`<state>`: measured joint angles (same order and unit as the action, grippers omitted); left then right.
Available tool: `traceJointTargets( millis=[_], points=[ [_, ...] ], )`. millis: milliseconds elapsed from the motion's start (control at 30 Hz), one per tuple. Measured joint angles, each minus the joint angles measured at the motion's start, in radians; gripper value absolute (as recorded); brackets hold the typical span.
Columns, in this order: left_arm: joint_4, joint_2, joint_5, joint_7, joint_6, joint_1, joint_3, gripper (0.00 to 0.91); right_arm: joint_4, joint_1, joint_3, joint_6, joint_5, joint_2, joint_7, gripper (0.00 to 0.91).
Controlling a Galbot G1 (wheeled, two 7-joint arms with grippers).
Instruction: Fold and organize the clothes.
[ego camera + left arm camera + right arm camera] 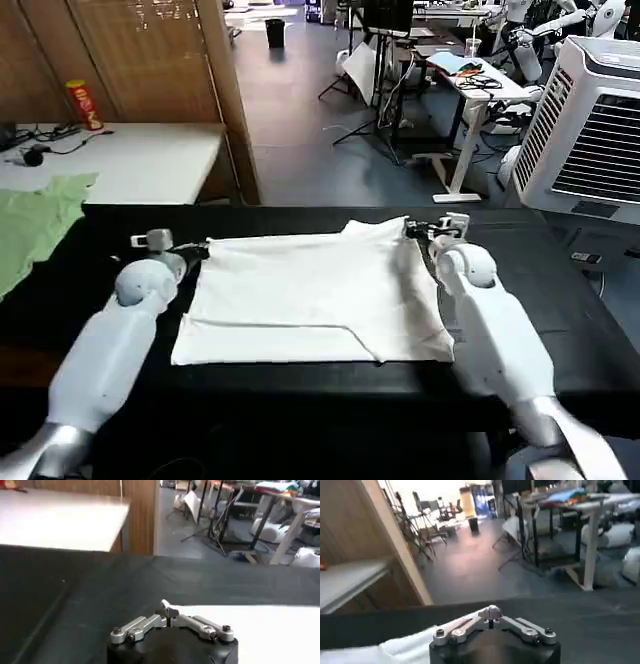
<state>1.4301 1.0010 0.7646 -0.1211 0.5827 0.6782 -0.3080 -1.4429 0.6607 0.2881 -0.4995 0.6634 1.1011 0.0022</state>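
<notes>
One white shirt (315, 295) lies partly folded on my black bench (560, 300), between my two arms. Its lower edge is doubled over into a flat band, its right side is turned in, and a small peak of cloth stands up at its far right corner. No print shows on the side facing up.

My left pincer (150, 241) sits at the shirt's far left corner, low on the bench. In my left wrist view the pincer (169, 608) has its fingers drawn together to a tip just at the white edge of the shirt (270, 630); it is clenched, but I cannot tell whether any cloth is caught in it.

My right pincer (447, 226) sits at the shirt's far right corner, beside the raised peak. In my right wrist view this pincer (491, 613) is also clenched to a point, with rumpled white cloth (395, 650) lying just beside and under it; whether it grips that cloth I cannot tell.

Off to my left, a pale green garment (35, 225) lies over the bench edge, well apart from the shirt. Beyond it stands a white table (140, 160) with a red can (84, 105) on its far side. A white cooler unit (590, 130) stands to my far right.
</notes>
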Motion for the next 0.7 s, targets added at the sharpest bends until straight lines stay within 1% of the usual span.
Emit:
traceJointTargets(
  millis=[200,400,567,700],
  points=[
    [0.191,-0.069,0.014,-0.016,-0.003,0.160,-0.063,0.010,-0.139,0.122,0.021,-0.057,0.000,-0.073,0.043,0.000],
    [0.336,-0.111,0.020,-0.026,-0.008,0.342,-0.146,0.010,-0.245,0.227,0.026,-0.127,-0.004,-0.125,0.085,0.000],
    [0.425,-0.120,0.018,-0.024,-0.018,0.477,-0.207,0.010,-0.332,0.325,0.045,-0.133,-0.006,-0.158,0.099,0.000],
    [0.460,-0.120,0.015,-0.024,-0.029,0.564,-0.239,0.010,-0.392,0.397,0.064,-0.142,-0.003,-0.173,0.113,0.000]
  ],
)
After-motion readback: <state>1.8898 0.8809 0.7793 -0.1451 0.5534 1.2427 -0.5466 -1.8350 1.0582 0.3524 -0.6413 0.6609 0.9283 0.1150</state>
